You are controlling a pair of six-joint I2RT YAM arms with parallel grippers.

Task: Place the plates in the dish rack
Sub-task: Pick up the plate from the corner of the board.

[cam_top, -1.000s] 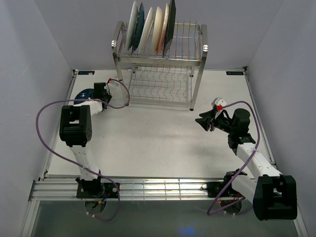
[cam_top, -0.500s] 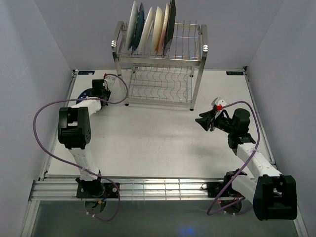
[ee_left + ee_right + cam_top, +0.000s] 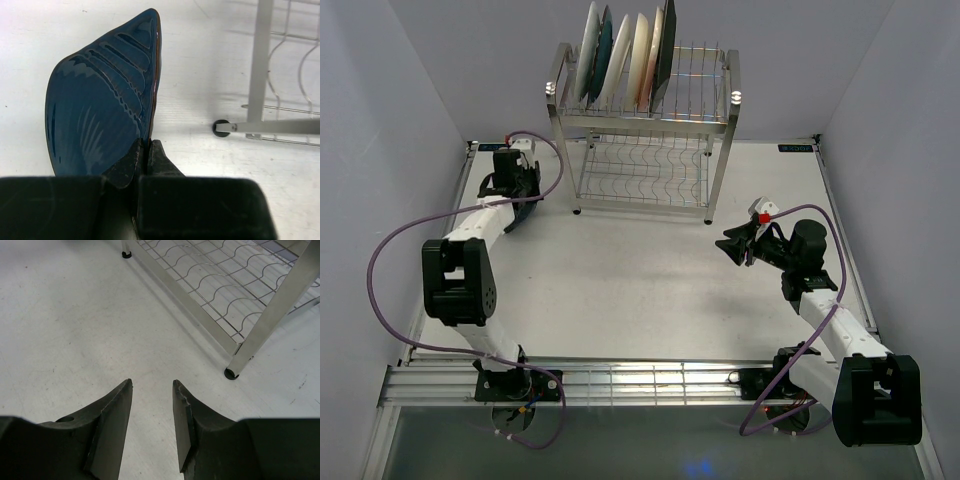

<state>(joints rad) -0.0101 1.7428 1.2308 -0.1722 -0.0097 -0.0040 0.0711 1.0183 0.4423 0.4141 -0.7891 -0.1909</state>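
A small dark blue plate point(image 3: 100, 105) is pinched by its rim between the fingers of my left gripper point(image 3: 145, 145). It stands tilted on edge above the table. From above, this left gripper point(image 3: 517, 195) is at the far left, just left of the dish rack point(image 3: 724, 140). The rack's near left foot point(image 3: 220, 128) lies to the right of the held plate. Several plates point(image 3: 625, 55) stand upright in the left part of the rack's top tier. My right gripper point(image 3: 725, 243) hangs open and empty over the table, right of the rack; its tips point(image 3: 152, 383) face the rack's lower shelf point(image 3: 225, 290).
The rack's lower tier point(image 3: 640, 175) holds nothing, and the right half of the top tier point(image 3: 700, 75) has free slots. Purple cables point(image 3: 395, 240) loop off both arms. White walls close in the table on the left, back and right.
My left gripper has lifted the dark blue plate off the table's far left and carried it toward the back, turning it onto its edge. The right arm has not moved.
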